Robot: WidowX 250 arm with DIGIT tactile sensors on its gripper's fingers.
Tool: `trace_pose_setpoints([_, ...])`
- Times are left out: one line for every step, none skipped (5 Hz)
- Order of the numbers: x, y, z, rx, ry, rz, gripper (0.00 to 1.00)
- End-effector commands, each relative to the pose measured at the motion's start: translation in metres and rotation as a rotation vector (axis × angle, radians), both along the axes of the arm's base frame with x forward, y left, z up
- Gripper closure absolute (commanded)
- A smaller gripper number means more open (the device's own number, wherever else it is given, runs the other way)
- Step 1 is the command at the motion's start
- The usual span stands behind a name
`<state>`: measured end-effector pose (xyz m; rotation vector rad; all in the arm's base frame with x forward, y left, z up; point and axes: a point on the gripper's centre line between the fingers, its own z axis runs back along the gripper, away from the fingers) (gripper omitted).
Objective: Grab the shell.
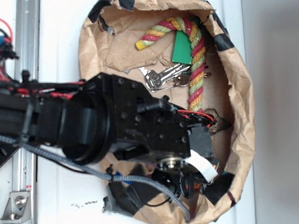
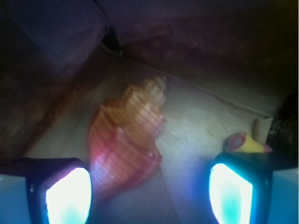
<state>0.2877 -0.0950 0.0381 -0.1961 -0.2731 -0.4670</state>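
Observation:
In the wrist view the shell (image 2: 128, 135), orange-tan and ribbed, lies on brown paper just ahead of my gripper (image 2: 149, 196). It sits left of centre, and its wide end reaches close to the left fingertip (image 2: 67, 198). The right fingertip (image 2: 231, 196) stands well apart from it. The gripper is open with nothing clamped between the fingers. In the exterior view the gripper (image 1: 200, 168) hangs low over the near right part of the open paper bag (image 1: 245, 96). The arm hides the shell there.
A striped rope toy (image 1: 194, 59) curves along the bag's far side, with a green tag (image 1: 182, 48) and a key bunch (image 1: 161, 75) beside it. A dark brown stone (image 1: 219, 122) lies just past the gripper. The rope's end (image 2: 243, 142) shows above the right fingertip.

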Motion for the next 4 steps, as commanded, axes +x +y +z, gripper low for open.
trace_pose_setpoints([0.016,-0.016,0.013,-0.03,-0.07,0.01,0.0])
trace_pose_setpoints([0.022,-0.028,-0.004,0.049,-0.053,-0.007,0.0])
trace_pose_setpoints([0.023,-0.032,-0.02,0.176,-0.009,0.064,1.0])
trace_pose_setpoints([0.02,-0.018,-0.013,0.213,-0.001,0.134,1.0])
